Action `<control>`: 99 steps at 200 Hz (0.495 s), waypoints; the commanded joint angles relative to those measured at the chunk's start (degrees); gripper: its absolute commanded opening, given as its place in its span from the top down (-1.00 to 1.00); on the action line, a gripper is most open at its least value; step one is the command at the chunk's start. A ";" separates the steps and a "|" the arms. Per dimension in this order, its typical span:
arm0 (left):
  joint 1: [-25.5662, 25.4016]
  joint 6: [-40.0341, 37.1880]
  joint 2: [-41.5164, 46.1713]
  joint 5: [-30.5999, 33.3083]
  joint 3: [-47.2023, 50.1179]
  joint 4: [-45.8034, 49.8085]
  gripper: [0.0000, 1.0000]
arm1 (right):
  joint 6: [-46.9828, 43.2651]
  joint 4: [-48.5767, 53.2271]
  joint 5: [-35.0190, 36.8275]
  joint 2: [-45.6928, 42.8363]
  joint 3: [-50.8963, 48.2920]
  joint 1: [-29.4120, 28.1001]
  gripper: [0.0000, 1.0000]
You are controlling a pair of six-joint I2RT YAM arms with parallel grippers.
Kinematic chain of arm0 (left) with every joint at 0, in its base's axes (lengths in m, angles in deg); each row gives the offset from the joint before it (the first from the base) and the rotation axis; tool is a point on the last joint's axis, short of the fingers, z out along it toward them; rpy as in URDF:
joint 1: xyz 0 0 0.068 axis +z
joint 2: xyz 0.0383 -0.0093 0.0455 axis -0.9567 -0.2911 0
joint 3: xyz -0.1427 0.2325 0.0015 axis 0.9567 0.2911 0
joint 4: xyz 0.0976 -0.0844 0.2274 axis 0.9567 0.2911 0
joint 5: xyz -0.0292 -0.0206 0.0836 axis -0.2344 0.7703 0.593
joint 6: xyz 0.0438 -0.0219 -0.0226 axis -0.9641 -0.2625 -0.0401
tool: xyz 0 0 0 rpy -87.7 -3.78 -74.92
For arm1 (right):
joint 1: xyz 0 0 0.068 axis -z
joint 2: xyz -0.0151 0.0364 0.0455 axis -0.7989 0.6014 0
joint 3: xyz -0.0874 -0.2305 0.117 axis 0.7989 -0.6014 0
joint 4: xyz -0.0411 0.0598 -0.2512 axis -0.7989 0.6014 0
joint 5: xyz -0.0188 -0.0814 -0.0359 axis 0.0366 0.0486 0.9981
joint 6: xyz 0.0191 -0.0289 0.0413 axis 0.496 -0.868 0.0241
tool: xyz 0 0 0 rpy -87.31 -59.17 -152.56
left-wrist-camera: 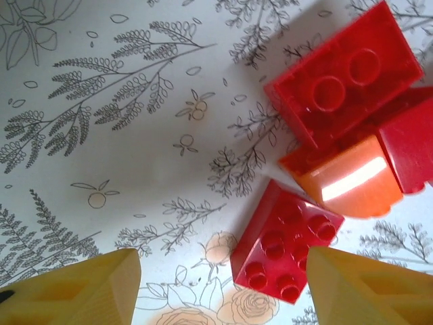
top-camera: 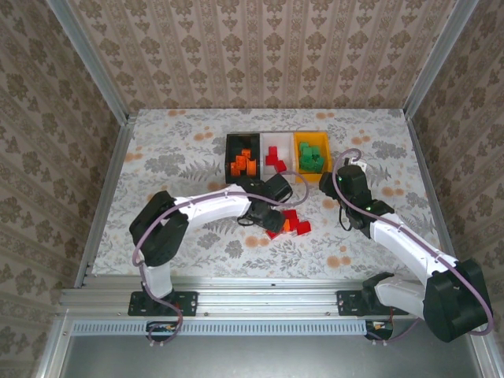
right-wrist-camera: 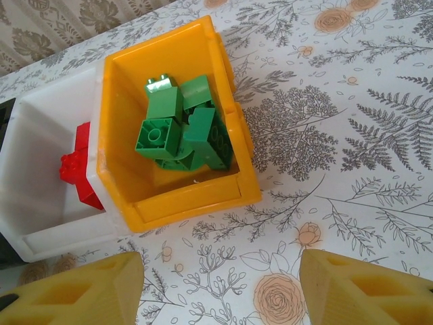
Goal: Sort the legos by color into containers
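Three rectangular plastic bins stand in a row: black bin (top-camera: 244,140), white bin (right-wrist-camera: 40,128), orange-yellow bin (right-wrist-camera: 169,196). Three red plastic bricks (left-wrist-camera: 345,68), perhaps four, and one orange brick (left-wrist-camera: 352,179) lie loose under the left gripper (left-wrist-camera: 220,264). It and the right gripper (right-wrist-camera: 220,264) gape empty.

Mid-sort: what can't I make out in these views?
- Top view: the loose legos lie partly under the left arm; count unclear.
- Left wrist: a red brick is cut off by the right edge.
- Right wrist: red legos sit partly behind the yellow bin; black bin cut off at left.
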 commanded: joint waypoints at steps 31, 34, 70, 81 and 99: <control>-2.87 -9.60 0.08 -1.17 2.47 -4.61 -0.36 | 0.89 -1.53 -0.60 0.25 -0.69 0.05 -0.28; -2.91 -9.82 -0.07 -1.39 2.49 -4.83 -0.36 | 0.88 -1.50 -0.66 0.26 -0.69 0.05 -0.28; -2.89 -11.46 -1.86 -2.13 2.58 -5.70 -0.32 | 0.89 -1.36 -0.59 0.18 -0.69 0.07 -0.29; -2.86 -11.74 -2.52 -2.11 2.41 -5.70 -0.29 | 0.88 -1.39 -0.70 0.11 -0.69 0.03 -0.29; -2.91 -12.03 -3.26 -3.03 2.41 -5.81 -0.25 | 0.88 -1.38 -0.67 0.09 -0.69 0.09 -0.29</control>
